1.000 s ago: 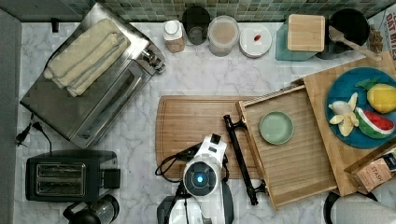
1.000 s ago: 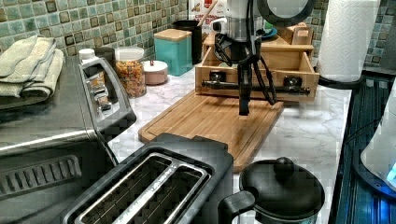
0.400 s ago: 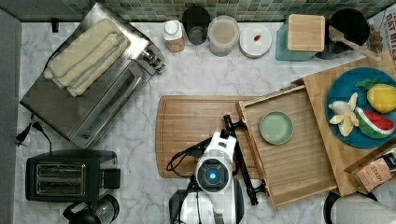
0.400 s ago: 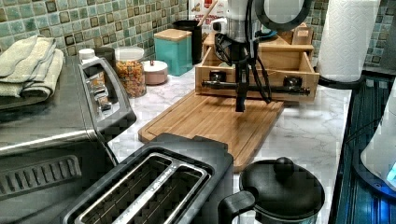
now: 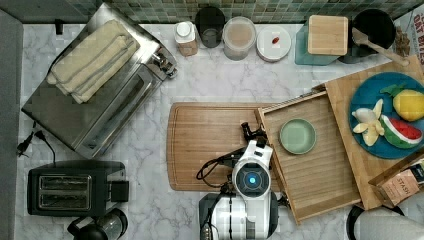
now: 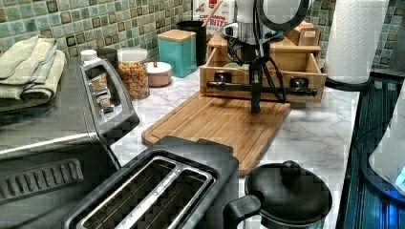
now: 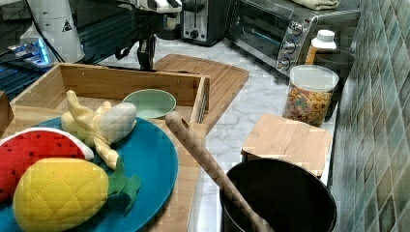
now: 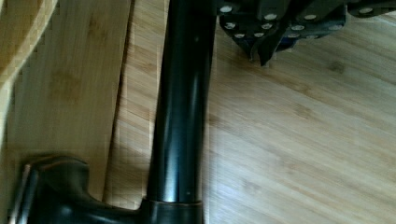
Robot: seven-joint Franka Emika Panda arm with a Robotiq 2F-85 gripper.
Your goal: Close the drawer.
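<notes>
1. Top view: a white marble surface (image 5: 220, 80) under a green tiled wall carries a board (image 5: 210, 145). The drawer (image 5: 320, 165) stands pulled out over the board's right end, holding a green bowl (image 5: 297, 136). A blue plate (image 5: 375, 115) of toy fruit sits on the top beside it.
2. Left view: the gripper (image 6: 256, 106) hangs just in front of the handle (image 6: 260, 87).
3. Right view: a jar (image 7: 309, 94) holds cereal; a black pot (image 7: 278, 203) holds a wooden spoon (image 7: 203, 159).
4. Wrist view: the gripper's (image 8: 262, 55) fingertips meet, closed on nothing, beside the handle (image 8: 180, 116).
</notes>
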